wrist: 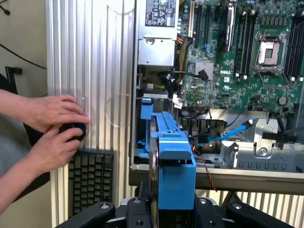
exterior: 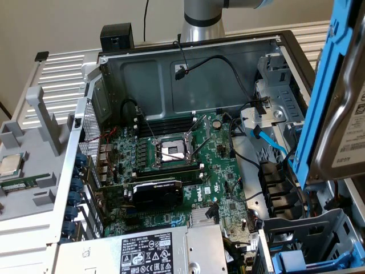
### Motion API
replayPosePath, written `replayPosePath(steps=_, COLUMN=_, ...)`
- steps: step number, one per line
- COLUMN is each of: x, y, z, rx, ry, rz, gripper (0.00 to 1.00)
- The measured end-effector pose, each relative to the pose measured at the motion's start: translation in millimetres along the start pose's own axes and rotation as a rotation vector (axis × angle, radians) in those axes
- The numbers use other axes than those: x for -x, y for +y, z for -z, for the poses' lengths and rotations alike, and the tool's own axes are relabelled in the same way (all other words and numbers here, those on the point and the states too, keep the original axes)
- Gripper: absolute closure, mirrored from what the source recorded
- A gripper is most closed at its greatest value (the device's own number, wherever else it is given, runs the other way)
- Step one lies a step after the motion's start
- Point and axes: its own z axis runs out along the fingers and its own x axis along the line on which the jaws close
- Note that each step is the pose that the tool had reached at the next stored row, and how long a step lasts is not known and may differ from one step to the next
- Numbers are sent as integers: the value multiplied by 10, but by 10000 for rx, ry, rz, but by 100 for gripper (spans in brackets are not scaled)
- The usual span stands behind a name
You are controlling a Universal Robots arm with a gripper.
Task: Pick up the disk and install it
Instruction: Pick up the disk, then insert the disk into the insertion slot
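- Our gripper [wrist: 166, 211] is closed on the near end of the disk [wrist: 175, 161], jaws about half spread; we judge that leaves the far end free to enter a slot
- The disk hangs clear above the bay [wrist: 142, 147] at the case's [exterior: 171, 80] corner on the exterior view's right
- It stands on edge, long axis running out from the gripper toward the bay, label [exterior: 355, 128] turned sideways
- Beyond lies the board [wrist: 237, 71]

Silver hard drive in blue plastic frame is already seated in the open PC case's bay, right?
Not seated: the tool holds the silver hard drive in blue plastic frame above the open PC case; exterior view shows it raised.
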Motion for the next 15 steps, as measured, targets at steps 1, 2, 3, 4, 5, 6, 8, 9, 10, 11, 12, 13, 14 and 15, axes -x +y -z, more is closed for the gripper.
replayPosePath(steps=1, x=0, y=-1, z=-1, rx=0, ry=-25, rz=-66, gripper=63)
replayPosePath(steps=2, x=0, y=0, z=-1, rx=-1, ry=-41, rz=-155, gripper=63)
replayPosePath(steps=3, x=0, y=0, z=-2, rx=-2, ry=-64, rz=-257, gripper=63)
replayPosePath(steps=4, x=0, y=0, z=-4, rx=-6, ry=-90, rz=-364, gripper=63)
replayPosePath(steps=5, x=0, y=-1, z=-5, rx=-7, ry=-124, rz=-463, gripper=63)
replayPosePath(steps=6, x=1, y=-1, z=-5, rx=-13, ry=-167, rz=-569, gripper=63)
replayPosePath(steps=8, x=1, y=0, z=-5, rx=-20, ry=-249, rz=-686, gripper=63)
replayPosePath(steps=9, x=1, y=-1, z=-6, rx=-21, ry=-253, rz=-687, gripper=63)
replayPosePath(steps=10, x=1, y=-1, z=-6, rx=-21, ry=-257, rz=-688, gripper=63)
replayPosePath(steps=11, x=1, y=-1, z=-6, rx=-20, ry=-279, rz=-691, gripper=63)
replayPosePath(steps=12, x=1, y=-1, z=-6, rx=-21, ry=-301, rz=-694, gripper=63)
replayPosePath(steps=13, x=1, y=-1, z=-6, rx=-21, ry=-303, rz=-694, gripper=63)
replayPosePath(steps=14, x=1, y=-1, z=-6, rx=-20, ry=-307, rz=-695, gripper=63)
replayPosePath(steps=15, x=1, y=-1, z=-5, rx=-21, ry=-313, rz=-696, gripper=63)
